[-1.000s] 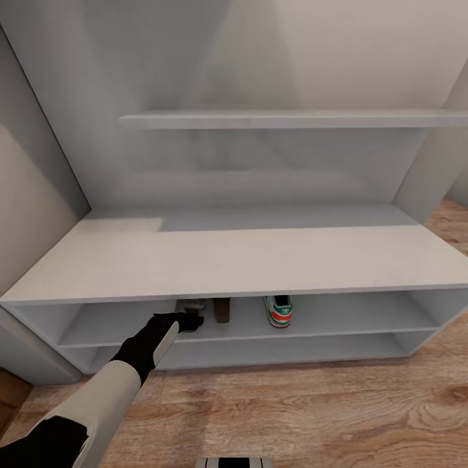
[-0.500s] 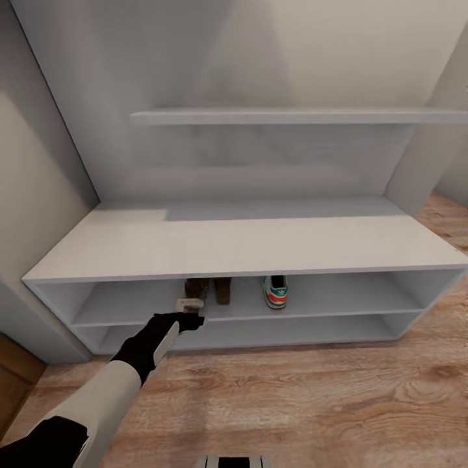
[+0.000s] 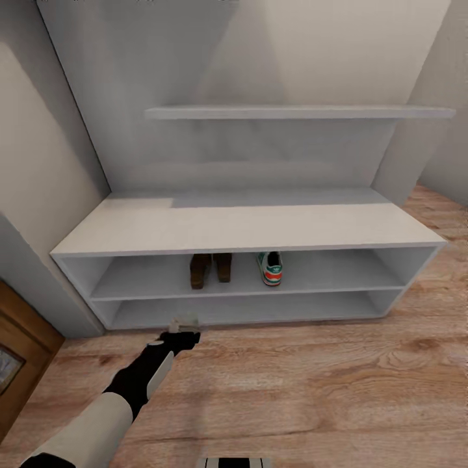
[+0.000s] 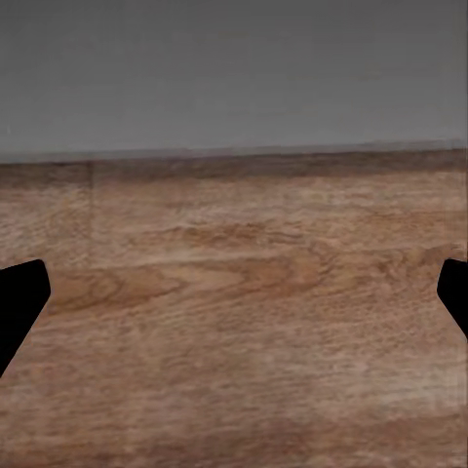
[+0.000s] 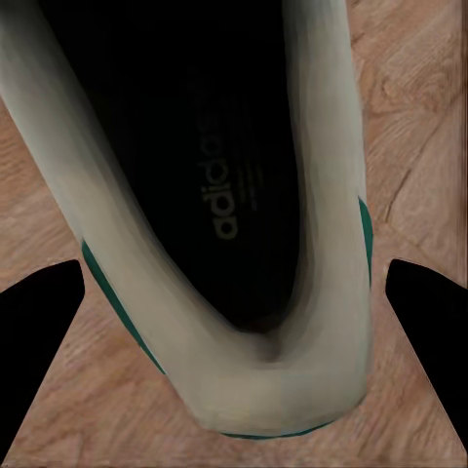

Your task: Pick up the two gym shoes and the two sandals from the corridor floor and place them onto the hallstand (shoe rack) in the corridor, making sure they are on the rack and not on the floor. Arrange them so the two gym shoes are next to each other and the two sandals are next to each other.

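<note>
The hallstand [image 3: 247,224] stands ahead against the wall. On its upper open shelf the two sandals [image 3: 209,268] lie side by side, and one gym shoe [image 3: 271,268] sits to their right, heel outward. My left gripper [image 3: 184,327] hovers over the corridor floor [image 3: 312,383] just in front of the rack's lowest shelf. It is open, and in the left wrist view floor planks [image 4: 234,292] show between its fingers [image 4: 19,302]. The second gym shoe [image 5: 292,380], seen from above with its dark insole, sits between the fingers [image 5: 39,331] of my right gripper [image 5: 234,292], which touch its sides.
A floating shelf [image 3: 299,112] runs across the tall back panel. A wall corner [image 3: 39,286] and a brown wooden door [image 3: 16,364] lie to the left. Wood floor stretches to the right of the rack [image 3: 442,214].
The head view has drawn back from the hallstand, so more floor shows. My left gripper has come out of the upper shelf, leaving a sandal there, and now hangs over the floor.
</note>
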